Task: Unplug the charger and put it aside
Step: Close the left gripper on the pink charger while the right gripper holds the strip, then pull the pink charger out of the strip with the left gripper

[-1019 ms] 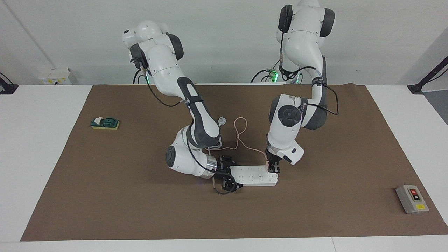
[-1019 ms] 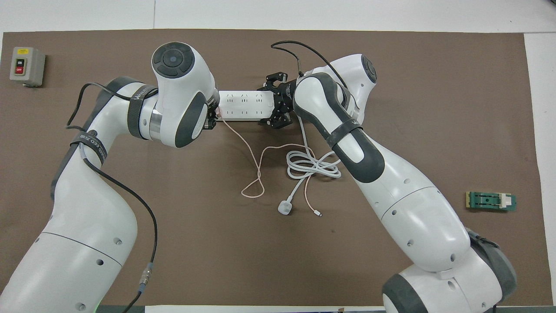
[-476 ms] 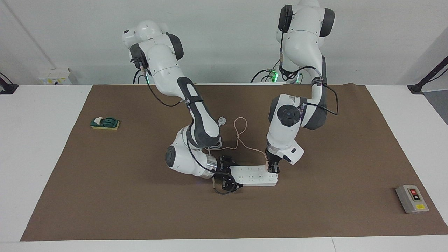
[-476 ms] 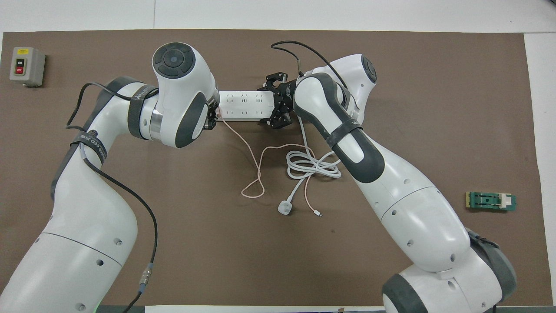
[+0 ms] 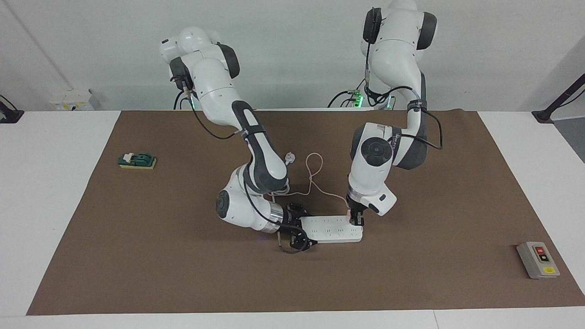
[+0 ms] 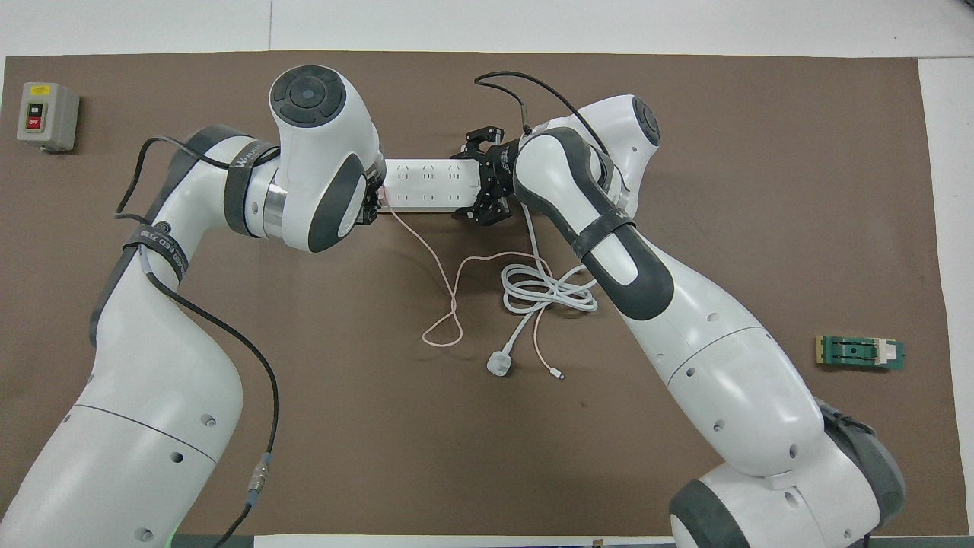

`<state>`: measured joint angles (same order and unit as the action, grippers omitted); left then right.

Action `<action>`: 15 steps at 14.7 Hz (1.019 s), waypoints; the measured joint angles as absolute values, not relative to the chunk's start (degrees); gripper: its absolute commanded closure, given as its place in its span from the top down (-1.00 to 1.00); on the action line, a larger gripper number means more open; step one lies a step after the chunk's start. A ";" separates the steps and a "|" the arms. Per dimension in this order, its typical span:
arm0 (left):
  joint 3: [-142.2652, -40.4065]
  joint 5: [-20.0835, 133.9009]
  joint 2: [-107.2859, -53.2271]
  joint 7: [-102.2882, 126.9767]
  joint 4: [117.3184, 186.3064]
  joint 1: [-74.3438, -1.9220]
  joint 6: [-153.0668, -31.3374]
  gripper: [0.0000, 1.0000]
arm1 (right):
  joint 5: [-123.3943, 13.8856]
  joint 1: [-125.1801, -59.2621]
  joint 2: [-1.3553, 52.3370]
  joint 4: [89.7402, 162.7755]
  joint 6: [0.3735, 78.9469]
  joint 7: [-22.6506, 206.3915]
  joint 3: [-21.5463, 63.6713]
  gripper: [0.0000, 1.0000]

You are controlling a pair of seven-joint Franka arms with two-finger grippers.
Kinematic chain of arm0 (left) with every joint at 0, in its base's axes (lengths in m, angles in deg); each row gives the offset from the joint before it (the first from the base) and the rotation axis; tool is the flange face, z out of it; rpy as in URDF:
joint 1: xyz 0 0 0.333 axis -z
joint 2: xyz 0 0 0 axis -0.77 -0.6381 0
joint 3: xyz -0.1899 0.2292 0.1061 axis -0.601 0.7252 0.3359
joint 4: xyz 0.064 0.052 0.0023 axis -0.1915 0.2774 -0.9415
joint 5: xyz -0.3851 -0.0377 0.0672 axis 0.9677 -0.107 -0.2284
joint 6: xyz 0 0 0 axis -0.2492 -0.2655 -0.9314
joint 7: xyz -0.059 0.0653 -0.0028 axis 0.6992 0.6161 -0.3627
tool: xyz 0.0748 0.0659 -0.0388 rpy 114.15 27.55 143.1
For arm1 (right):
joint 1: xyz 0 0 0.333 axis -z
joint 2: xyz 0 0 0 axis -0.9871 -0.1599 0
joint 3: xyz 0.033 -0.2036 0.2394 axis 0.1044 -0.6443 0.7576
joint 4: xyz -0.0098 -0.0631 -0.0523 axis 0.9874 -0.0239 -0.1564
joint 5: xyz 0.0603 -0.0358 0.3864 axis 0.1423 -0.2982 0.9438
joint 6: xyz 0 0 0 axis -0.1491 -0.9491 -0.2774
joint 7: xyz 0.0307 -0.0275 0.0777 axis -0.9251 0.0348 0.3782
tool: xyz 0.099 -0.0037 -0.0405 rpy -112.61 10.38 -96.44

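Left gripper (image 5: 355, 220) clamps charger (image 5: 350, 213) at power strip (image 5: 332, 228) end; right gripper (image 5: 299, 230) grips other end

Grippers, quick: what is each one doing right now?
Left gripper: shut on the charger, at the power strip.
Right gripper: clamped on the power strip's end.

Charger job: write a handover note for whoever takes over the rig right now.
Left gripper: shut on the charger at the power strip's end toward the left arm.
Right gripper: at the strip's other end, jaws astride it, apparently steadying it.
Charger looks still seated in the strip; its pink cable trails toward the robots.
Done: grip taken.
Left: pull it out, set it aside.
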<state>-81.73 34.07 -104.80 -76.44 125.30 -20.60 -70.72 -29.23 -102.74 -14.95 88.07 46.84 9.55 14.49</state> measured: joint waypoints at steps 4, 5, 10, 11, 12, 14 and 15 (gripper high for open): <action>-81.74 34.04 -103.25 -75.69 123.62 -20.58 -65.60 -1.00 | -29.23 -102.77 -14.92 88.11 47.01 9.56 14.49 -0.09; -81.78 34.04 -102.12 -75.69 123.62 -20.56 -64.42 -1.00 | -29.23 -102.77 -14.91 88.13 47.03 9.56 14.49 -0.09; -81.14 34.02 -97.76 -69.48 123.92 -20.74 -61.92 -1.00 | -29.24 -102.84 -14.88 88.17 47.13 9.57 14.47 1.00; -80.92 34.01 -96.90 -65.83 124.35 -20.96 -61.33 -1.00 | -29.25 -103.09 -14.94 88.19 47.67 9.82 14.49 1.00; -80.74 34.00 -95.82 -60.37 125.20 -21.51 -60.77 -1.00 | -29.27 -103.60 -15.01 88.23 48.47 9.91 14.48 1.00; -80.55 33.98 -93.58 -45.08 127.75 -23.45 -58.88 -1.00 | -29.36 -103.95 -14.97 88.27 48.89 9.91 14.30 1.00; -80.53 33.98 -92.82 -37.87 128.61 -24.43 -57.75 -1.00 | -29.36 -103.95 -14.97 88.27 48.88 9.90 14.31 1.00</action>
<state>-80.53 33.98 -92.82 -37.87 128.61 -24.43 -57.75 -29.36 -103.95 -14.97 88.27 48.88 9.90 14.31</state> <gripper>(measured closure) 0.692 0.000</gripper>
